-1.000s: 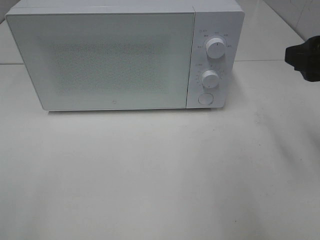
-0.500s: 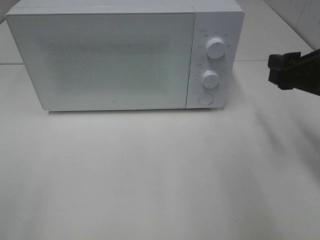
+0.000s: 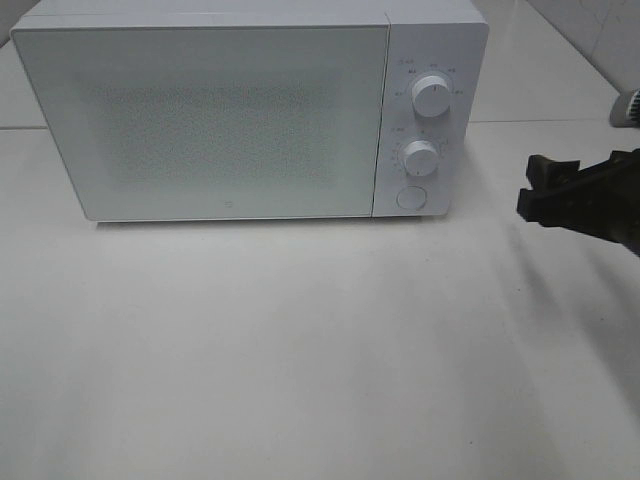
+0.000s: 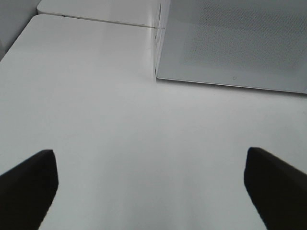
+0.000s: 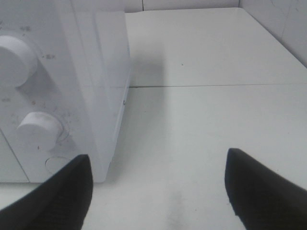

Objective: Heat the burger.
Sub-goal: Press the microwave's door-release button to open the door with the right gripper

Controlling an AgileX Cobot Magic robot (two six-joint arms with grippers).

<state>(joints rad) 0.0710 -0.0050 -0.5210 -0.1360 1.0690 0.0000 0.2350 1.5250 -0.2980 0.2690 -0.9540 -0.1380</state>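
**Burger out of sight, right gripper level with the microwave controls**

We cannot find the burger in any of the three views. It is not on the table [image 3: 300,350] in front of the microwave [image 3: 200,120], and it is not in either gripper. The door [image 3: 210,115] is closed and its frosted, speckled window shows nothing behind it. The burger may be inside, but we cannot confirm that. So we cannot say which way it lies from the fingers or how it stands.

What we can place is the control panel. The upper knob [image 3: 431,97], the lower knob [image 3: 421,158] and the round button [image 3: 410,197] sit in a column on the microwave's right end. The right gripper [image 3: 535,188] hangs just to the right of that column, at about the height of the lower knob and the button, apart from the housing. Its fingers are spread with nothing between them. In its wrist view both knobs lie off to one side of the fingers, not between them.

The left gripper [image 4: 151,177] is over bare table near the door's left corner, with its fingers wide apart and empty.

We judge the right arm far nearer to the controls. If the burger is inside, the next move is a short reach across to a knob, which the spread fingers would have to straddle squarely.
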